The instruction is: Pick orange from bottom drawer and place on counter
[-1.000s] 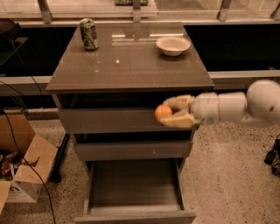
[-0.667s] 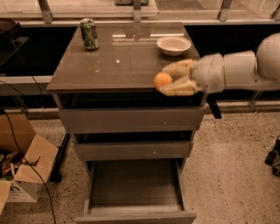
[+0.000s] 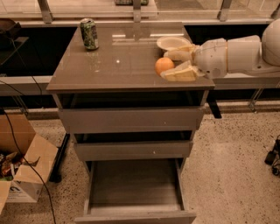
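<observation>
The orange (image 3: 163, 65) sits between the two pale fingers of my gripper (image 3: 167, 65), which is shut on it. The arm reaches in from the right. The orange is over the right front part of the glossy grey-brown counter (image 3: 109, 61), and I cannot tell if it touches the surface. The bottom drawer (image 3: 133, 183) is pulled out below, and its flat tray shows nothing in it. The two shallower drawers above it are closed.
A white bowl (image 3: 172, 42) stands on the counter just behind the gripper. A green can (image 3: 89, 33) stands at the counter's back left. A metal-railed ledge (image 3: 131, 13) runs behind. An open cardboard box (image 3: 22, 175) and cables lie on the floor at left.
The gripper has carried the orange up from in front of the top drawer to over the counter's right front part, beside the white bowl.
</observation>
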`<state>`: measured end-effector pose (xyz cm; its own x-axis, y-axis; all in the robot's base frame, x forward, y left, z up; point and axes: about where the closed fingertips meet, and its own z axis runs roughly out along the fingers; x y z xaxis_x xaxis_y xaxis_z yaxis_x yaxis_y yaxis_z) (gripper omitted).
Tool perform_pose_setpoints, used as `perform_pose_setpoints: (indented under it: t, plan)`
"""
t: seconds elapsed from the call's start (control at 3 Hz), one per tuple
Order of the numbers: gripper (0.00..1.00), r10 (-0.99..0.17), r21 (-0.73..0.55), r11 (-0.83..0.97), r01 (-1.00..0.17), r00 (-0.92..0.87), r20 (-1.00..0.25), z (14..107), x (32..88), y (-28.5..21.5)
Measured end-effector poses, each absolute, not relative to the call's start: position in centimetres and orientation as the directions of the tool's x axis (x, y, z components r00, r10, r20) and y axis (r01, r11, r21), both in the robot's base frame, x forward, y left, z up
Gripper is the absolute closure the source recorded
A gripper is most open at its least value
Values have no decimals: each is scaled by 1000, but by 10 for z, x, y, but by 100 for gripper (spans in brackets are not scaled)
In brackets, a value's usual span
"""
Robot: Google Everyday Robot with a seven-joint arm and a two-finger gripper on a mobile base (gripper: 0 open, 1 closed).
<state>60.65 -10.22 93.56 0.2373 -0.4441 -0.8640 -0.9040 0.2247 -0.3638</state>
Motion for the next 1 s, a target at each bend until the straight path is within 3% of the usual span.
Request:
perform_pose_setpoints:
  t: [1.0]
  plan:
    - [100, -521, -340, 291, -894, 150, -840, 902, 720, -104]
